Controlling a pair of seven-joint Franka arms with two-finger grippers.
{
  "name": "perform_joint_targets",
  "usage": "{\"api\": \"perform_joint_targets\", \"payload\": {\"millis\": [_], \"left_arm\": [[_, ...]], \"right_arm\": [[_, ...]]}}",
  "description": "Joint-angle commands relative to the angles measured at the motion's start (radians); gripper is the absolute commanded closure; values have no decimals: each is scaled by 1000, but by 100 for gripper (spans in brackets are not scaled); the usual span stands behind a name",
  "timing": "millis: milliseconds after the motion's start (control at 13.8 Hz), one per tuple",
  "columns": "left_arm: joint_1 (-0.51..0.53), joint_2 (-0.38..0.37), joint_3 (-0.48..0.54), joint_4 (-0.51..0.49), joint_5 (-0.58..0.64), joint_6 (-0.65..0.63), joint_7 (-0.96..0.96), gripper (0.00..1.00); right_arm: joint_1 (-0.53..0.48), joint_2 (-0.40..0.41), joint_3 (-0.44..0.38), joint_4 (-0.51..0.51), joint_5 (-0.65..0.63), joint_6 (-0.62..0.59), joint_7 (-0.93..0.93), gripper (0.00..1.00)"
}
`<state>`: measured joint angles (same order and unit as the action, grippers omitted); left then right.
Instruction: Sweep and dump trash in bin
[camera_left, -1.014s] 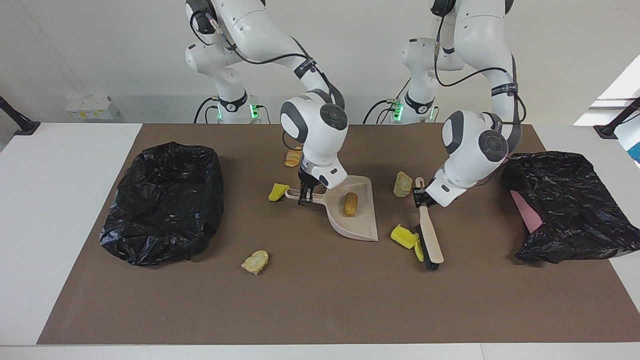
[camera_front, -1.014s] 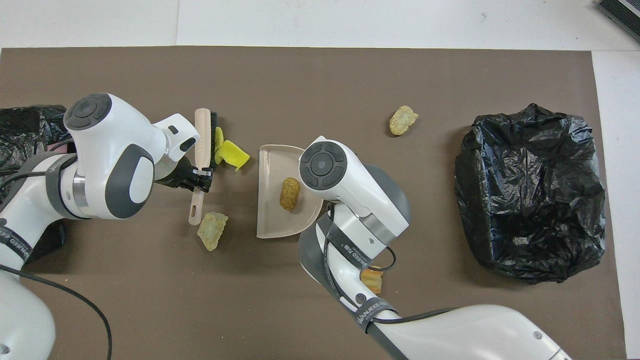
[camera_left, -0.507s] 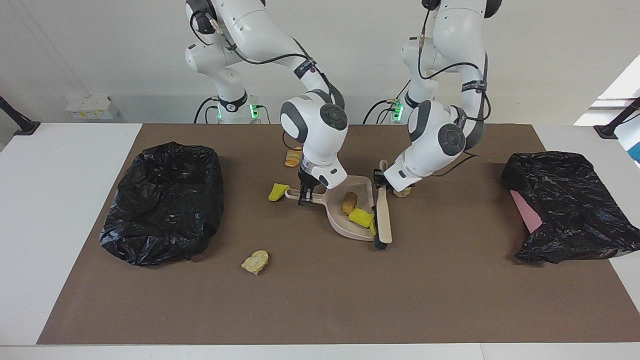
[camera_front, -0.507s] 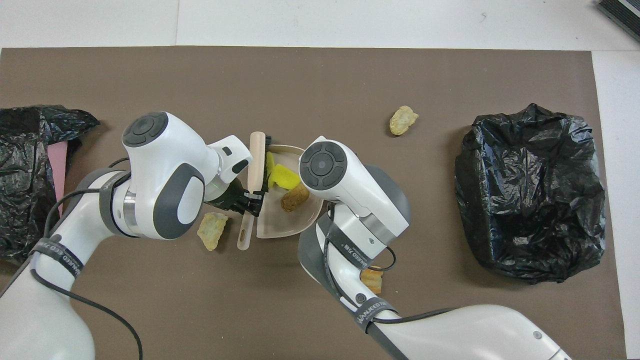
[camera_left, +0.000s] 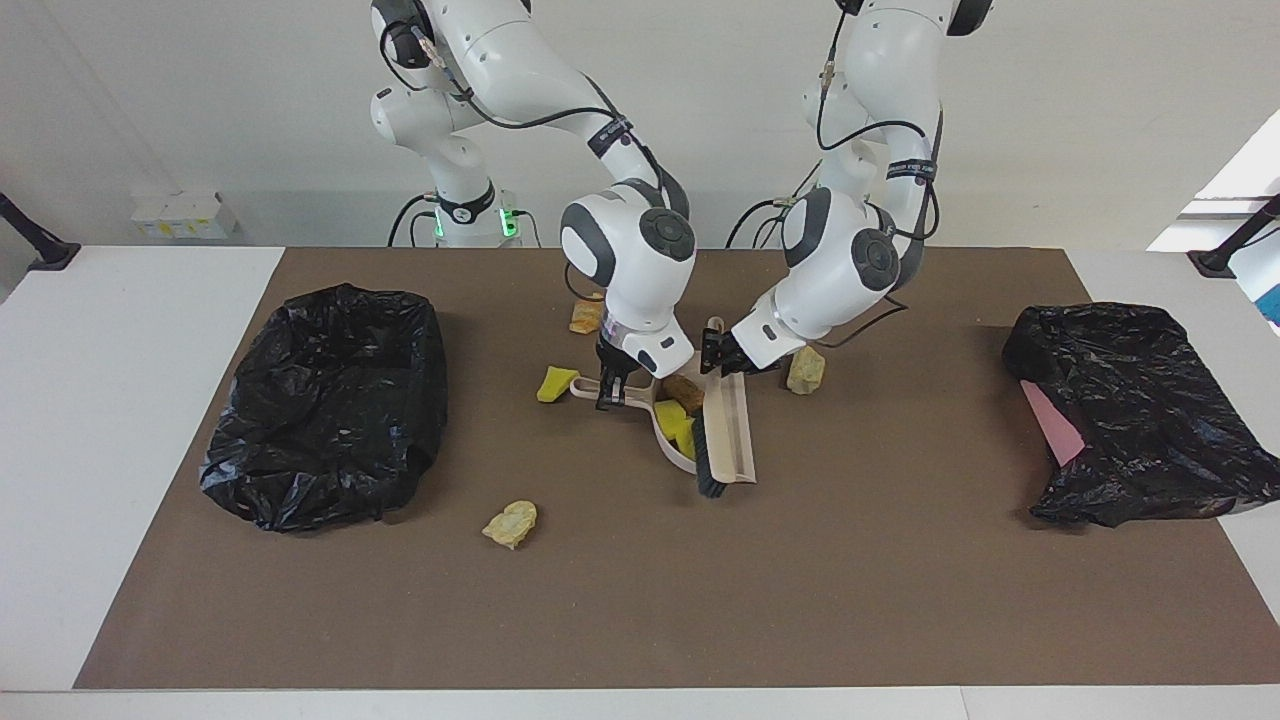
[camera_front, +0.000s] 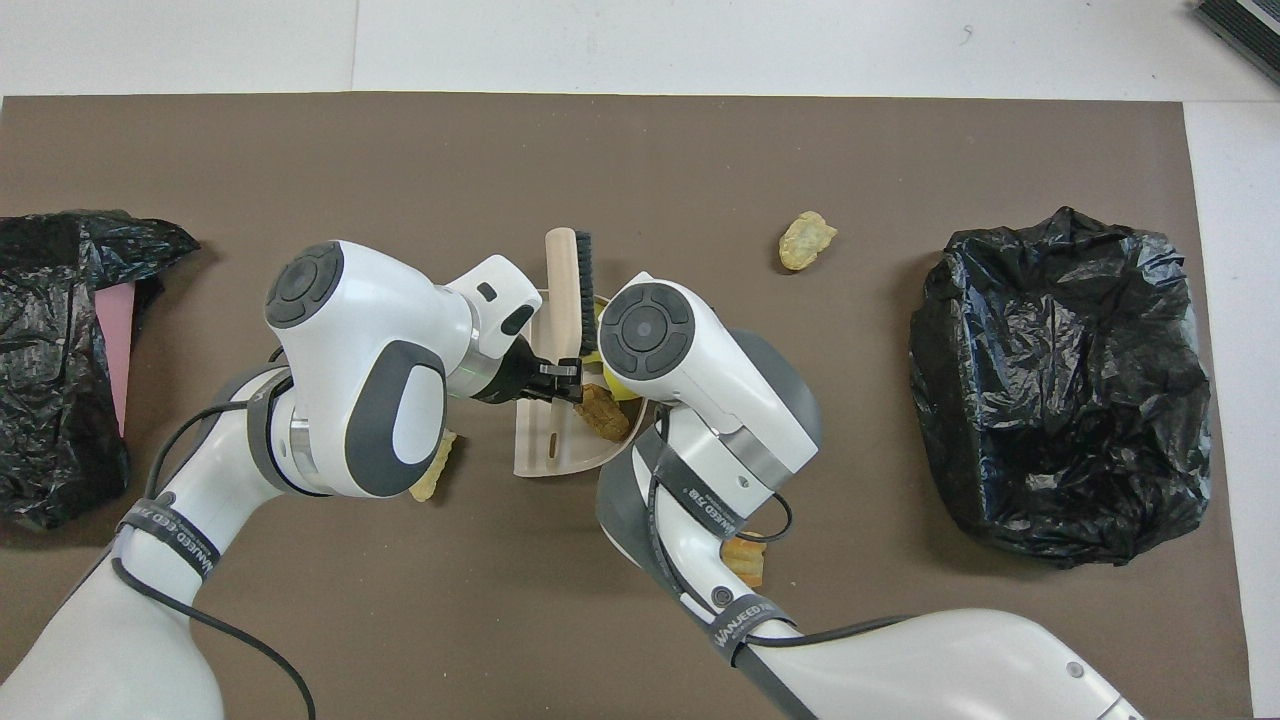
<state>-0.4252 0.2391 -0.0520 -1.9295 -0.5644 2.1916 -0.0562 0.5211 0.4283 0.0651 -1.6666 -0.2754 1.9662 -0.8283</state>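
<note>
The dustpan (camera_left: 668, 425) is pinned flat by its handle in the closed right gripper (camera_left: 610, 392), so scraps can be pushed in. The brush (camera_left: 722, 435) is clamped in the closed left gripper (camera_left: 716, 357), across the pan's mouth, trapping yellow and brown trash (camera_left: 678, 408) inside. Other scraps lie scattered nearby.

white arms (camera_left: 640, 250) with grey joint caps, black cables, black pincers.
</note>
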Motion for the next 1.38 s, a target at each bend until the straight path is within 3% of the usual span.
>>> {"api": "perform_joint_targets", "payload": {"millis": [0,217,362,507,652,1014,1304], "left_arm": [[14,6,1,-13,-29,113,1,100],[23,22,9,17,-136,203,-7,100],[60,5,9,18,-137,203,-40,100],[89,-23,12,18,-138,175,-51,100],[115,-69,26,1,-124,27,-80,100],[158,-145,31,-57,173,-208,-227,100],[172,-202,32,-124,297,-334,-249,100]], "right_arm": [[-12,-28,7,-41,-11,17,-11,100],[-12,-29,7,-45,-10,19,-11,100],[-12,-29,7,-45,-10,19,-11,100],[-12,-29,7,-47,-10,19,-11,100],[-12,-29,7,-47,-10,19,-11,100],[-12,-36,7,-54,-5,19,-12,100],[-10,-36,7,-55,-7,20,-12,100]]}}
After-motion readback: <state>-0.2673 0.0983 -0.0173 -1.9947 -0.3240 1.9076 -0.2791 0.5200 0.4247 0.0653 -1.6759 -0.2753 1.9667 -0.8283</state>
